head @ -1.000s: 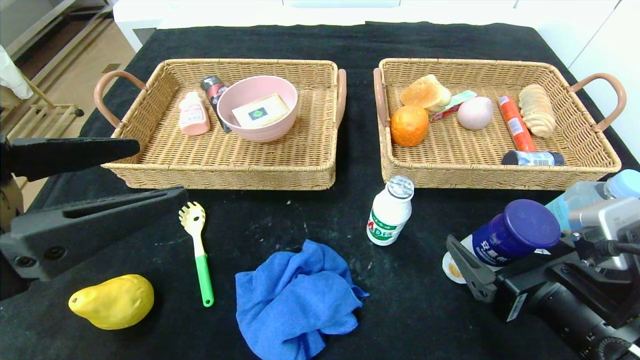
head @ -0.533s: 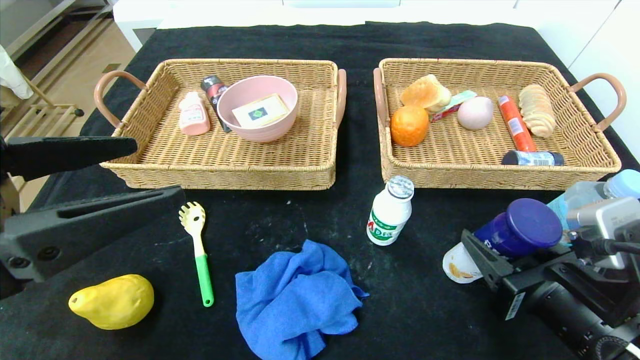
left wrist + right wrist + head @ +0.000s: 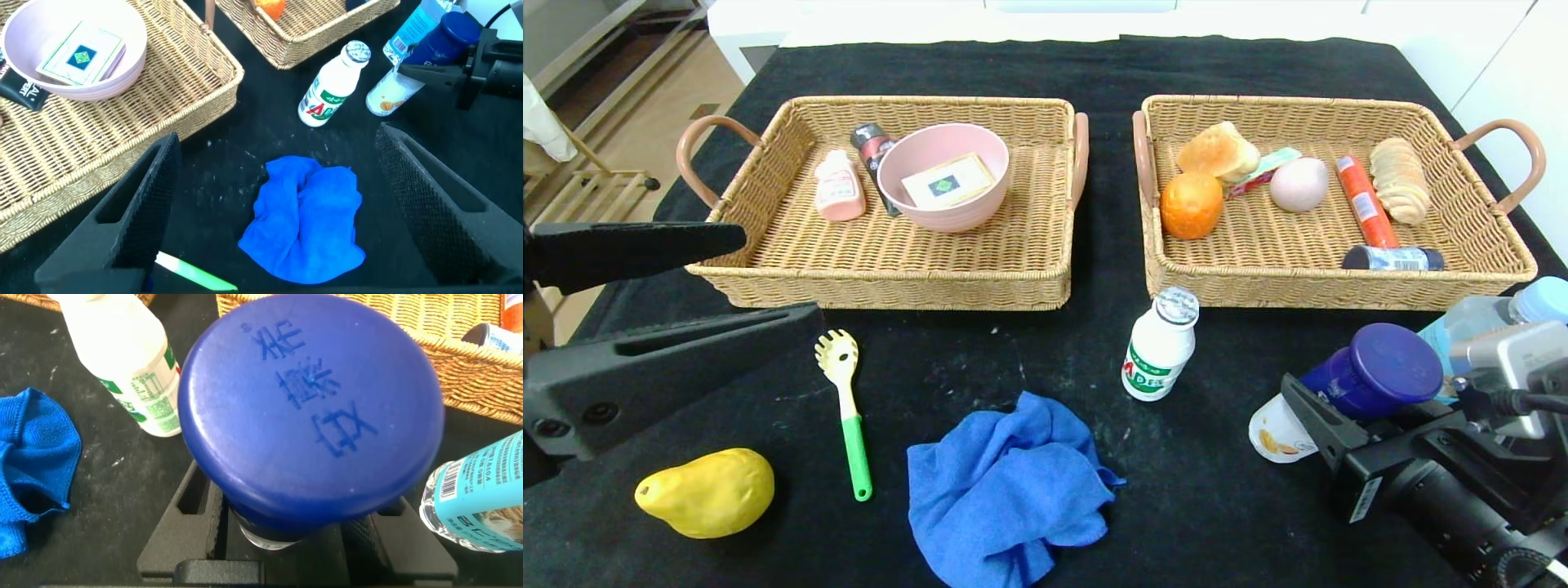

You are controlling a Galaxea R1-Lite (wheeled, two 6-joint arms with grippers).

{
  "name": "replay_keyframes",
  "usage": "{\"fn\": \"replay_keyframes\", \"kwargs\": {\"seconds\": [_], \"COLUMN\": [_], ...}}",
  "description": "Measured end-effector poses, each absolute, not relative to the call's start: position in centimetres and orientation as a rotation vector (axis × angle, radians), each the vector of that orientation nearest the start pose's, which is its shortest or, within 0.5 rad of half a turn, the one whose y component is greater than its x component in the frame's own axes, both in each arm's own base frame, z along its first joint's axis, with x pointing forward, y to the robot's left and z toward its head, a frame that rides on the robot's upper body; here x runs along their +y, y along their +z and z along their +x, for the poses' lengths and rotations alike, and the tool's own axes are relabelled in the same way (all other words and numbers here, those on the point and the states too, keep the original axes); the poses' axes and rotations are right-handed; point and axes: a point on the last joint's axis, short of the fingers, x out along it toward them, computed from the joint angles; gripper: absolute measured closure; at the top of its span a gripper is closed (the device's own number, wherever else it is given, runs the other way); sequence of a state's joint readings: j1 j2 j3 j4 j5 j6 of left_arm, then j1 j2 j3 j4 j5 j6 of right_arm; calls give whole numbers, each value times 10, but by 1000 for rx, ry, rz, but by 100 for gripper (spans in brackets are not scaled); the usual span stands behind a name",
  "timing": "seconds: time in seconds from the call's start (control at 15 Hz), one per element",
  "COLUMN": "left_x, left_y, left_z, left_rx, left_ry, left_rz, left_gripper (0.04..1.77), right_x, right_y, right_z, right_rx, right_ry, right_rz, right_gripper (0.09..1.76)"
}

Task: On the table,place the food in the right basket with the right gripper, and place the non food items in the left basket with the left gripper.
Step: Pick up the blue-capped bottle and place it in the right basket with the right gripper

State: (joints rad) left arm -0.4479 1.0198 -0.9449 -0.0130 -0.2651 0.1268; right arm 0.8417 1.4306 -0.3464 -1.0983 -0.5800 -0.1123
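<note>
Head view: right gripper (image 3: 1319, 412) near table (image 3: 1217, 506) front-right corner, clamped on white bottle w/ dark-blue cap (image 3: 1368, 371), bottle tilted, base on the cloth. Water bottle (image 3: 1494, 314) just behind. Small green-labelled bottle (image 3: 1161, 345) upright before right basket (image 3: 1327, 282). Pear (image 3: 707, 492) front-left.

Left wrist view: left gripper (image 3: 278, 204) spread wide, holding nothing, above blue cloth (image 3: 306, 216).

Right wrist view: fingers (image 3: 184, 518) pressed against bottle below cap.
</note>
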Motion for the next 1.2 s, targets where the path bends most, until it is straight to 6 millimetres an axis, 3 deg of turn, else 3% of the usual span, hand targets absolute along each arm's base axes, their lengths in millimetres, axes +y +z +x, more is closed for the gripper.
{"fn": "replay_keyframes", "kwargs": {"seconds": [0.33,0.6,1.0,1.2], "left_x": [-59,-59,-59,-59], "left_y": [312,312,312,312], "left_z": [109,109,109,109], "left_rx": [17,17,18,17], "left_ry": [-716,-716,-716,-716], "left_rz": [127,127,126,125], "left_gripper": [9,9,9,9], "right_x": [148,148,140,133], "right_y": [184,201,248,283], "right_z": [140,139,135,130], "right_rx": [-43,-46,-56,-97], "right_ry": [287,288,296,313], "right_rz": [-108,-131,-157,-124], "right_gripper": [102,102,102,102]}}
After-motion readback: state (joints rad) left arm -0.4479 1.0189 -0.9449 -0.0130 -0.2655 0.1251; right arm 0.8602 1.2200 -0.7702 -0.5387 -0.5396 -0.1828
